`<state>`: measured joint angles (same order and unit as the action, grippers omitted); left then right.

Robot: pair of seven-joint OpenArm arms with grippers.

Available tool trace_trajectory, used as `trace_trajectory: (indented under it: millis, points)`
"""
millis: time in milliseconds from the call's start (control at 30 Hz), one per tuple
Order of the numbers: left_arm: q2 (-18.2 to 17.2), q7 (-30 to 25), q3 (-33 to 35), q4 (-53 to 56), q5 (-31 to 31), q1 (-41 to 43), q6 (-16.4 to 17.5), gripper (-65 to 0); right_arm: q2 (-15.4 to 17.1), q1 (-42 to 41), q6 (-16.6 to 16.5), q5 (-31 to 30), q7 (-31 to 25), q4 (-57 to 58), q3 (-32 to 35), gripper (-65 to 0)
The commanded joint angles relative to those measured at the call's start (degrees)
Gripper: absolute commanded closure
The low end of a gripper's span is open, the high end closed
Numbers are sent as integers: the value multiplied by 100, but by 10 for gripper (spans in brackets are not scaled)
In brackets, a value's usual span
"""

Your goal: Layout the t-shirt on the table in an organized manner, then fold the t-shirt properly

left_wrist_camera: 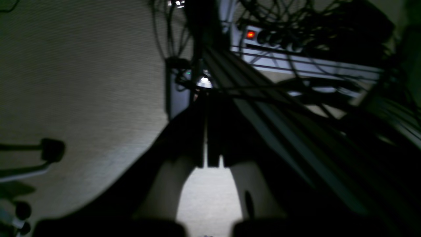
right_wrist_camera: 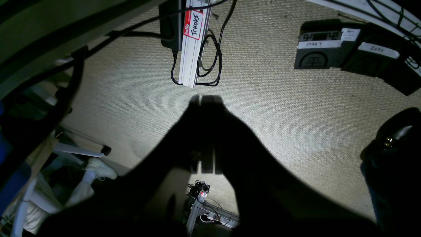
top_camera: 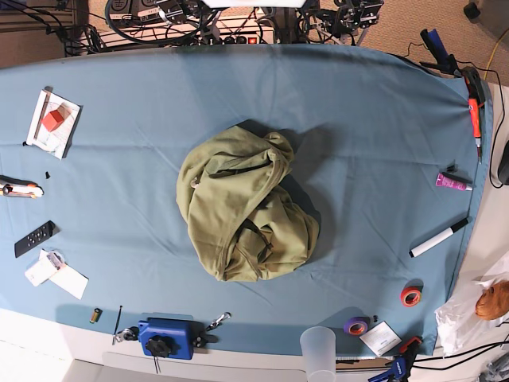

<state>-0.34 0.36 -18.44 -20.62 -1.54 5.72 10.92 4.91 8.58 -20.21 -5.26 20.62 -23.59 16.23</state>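
Both end effectors closed, empty | t-shirt (top_camera: 242,208) heaped mid-table (top_camera: 358,103) | beige carpet (right_wrist_camera: 269,105) below

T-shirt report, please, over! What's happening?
Both grippers shut, empty, off the table. T-shirt crumpled mid-table, not laid out. Nothing on it.

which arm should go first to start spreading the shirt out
No clear favourite: both arms show at the top edge of the base view, and both wrist cameras face the floor with jaws shut. The t-shirt lies crumpled mid-table, so either side reaches it about equally.
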Motion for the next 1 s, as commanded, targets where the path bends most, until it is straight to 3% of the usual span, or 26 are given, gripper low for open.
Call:
trace_trajectory:
  millis: [0, 67, 667, 967]
  points:
    - [0, -37, -7, -28, -15, 0, 146, 0, 33, 0, -50, -31, 37, -39, -4, 0]
    - [2, -35, -7, -28, -15, 0, 278, 0, 33, 0, -50, -31, 37, -39, -4, 0]
    - [-9, -35, -7, -28, -13, 9, 271, 0, 35, 0, -50, -31, 37, -39, -7, 0]
    - [-439, -42, -7, -35, -15, 293, 269, 0, 330, 50, -50, -33, 190, -42, -4, 0]
